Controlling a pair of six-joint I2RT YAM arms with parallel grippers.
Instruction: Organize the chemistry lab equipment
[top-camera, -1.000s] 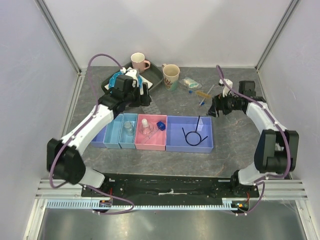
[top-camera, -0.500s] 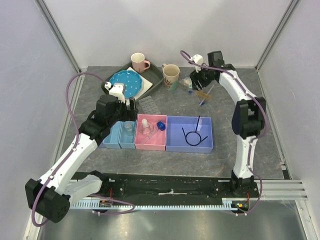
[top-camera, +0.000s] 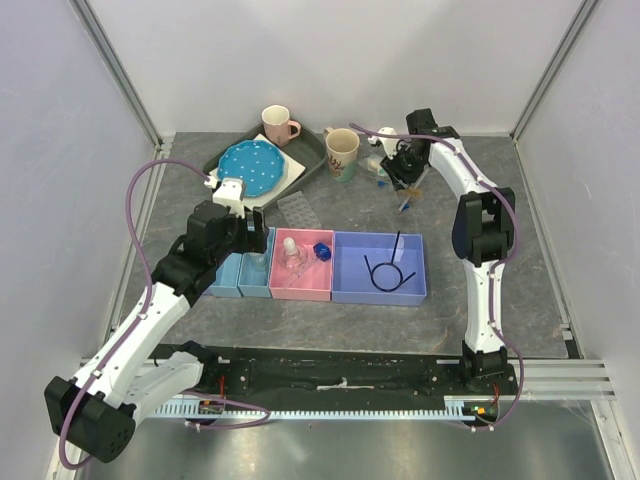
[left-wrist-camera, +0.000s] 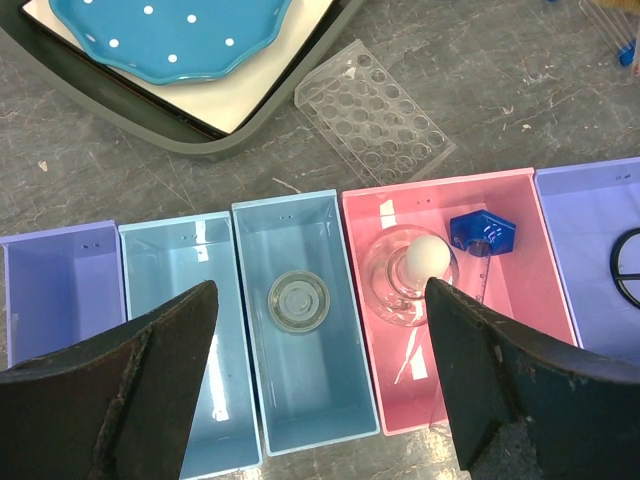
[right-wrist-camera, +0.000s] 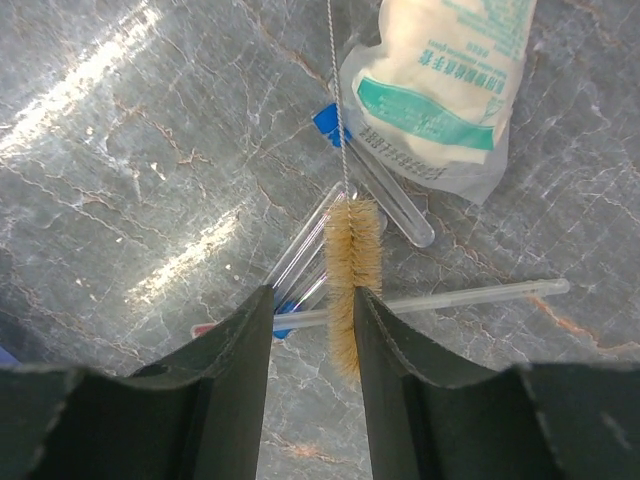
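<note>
The biggest risk sits at the far side of the tabletop (top-camera: 350, 320). The right pincer (right-wrist-camera: 312, 300) stands with its jaws drawn narrow on either side of the tan brush (right-wrist-camera: 352, 275). Whether they pinch it yet, I cannot tell. The brush lies across the blue-capped clear tubes (right-wrist-camera: 298, 255), so a low grip could likely catch a tube or set them rolling. Soft bristles may also give, letting the brush tilt or slip. Its thin wire handle runs off past the clear packet (right-wrist-camera: 440, 90) and might drag it on a lift. A lesser risk is crowding at the bins, since the left pincer (left-wrist-camera: 320, 290) hangs over them, spread wide and empty.

- The dark tray (top-camera: 310, 150) carries the blue dotted plate (top-camera: 250, 165).
- The large lavender bin (top-camera: 410, 250) holds the black looped wire (top-camera: 380, 272).
- The pink bin (left-wrist-camera: 500, 330) holds a white-topped clear bottle (left-wrist-camera: 415, 275) and a blue cap piece (left-wrist-camera: 480, 230).
- One light-blue bin (left-wrist-camera: 300, 390) holds a small clear bottle (left-wrist-camera: 298, 300).
- Its light-blue neighbour (left-wrist-camera: 170, 260) and the end lavender bin (left-wrist-camera: 60, 290) show nothing inside.

The clear welled tray (left-wrist-camera: 375, 115) lies loose beside the dark tray.
</note>
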